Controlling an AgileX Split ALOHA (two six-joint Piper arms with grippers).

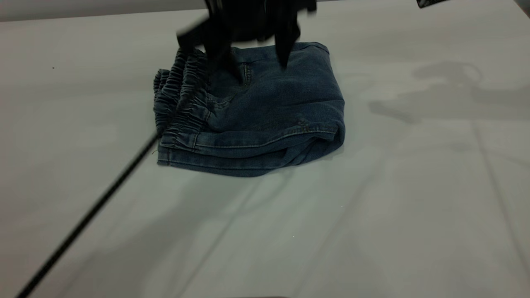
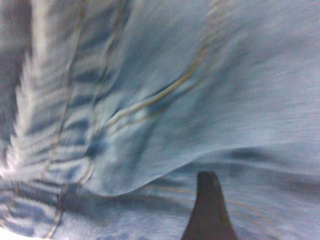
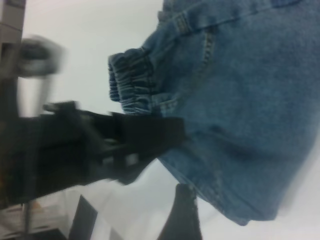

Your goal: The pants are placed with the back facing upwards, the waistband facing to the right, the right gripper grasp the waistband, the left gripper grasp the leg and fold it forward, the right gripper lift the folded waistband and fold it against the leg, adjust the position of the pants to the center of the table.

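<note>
Pants [image 1: 265, 111] lie folded in a bundle on bench [image 1: 414, 207], left claw [image 1: 248, 62] apart just above them, right claw unseen, can't tell; folds look done, next: nudge to bench centre.

A motion-blurred black gripper [image 1: 252, 45], cut off by the exterior view's top edge, covers the far edge of the folded faded blue denim shorts [image 1: 269, 111]; its fingers are parted. The right arm shows only as a black sliver [image 1: 428, 2] at the top edge. In the left wrist view, only one dark wedge-shaped fingertip [image 2: 210, 210] shows against smeared denim.
</note>
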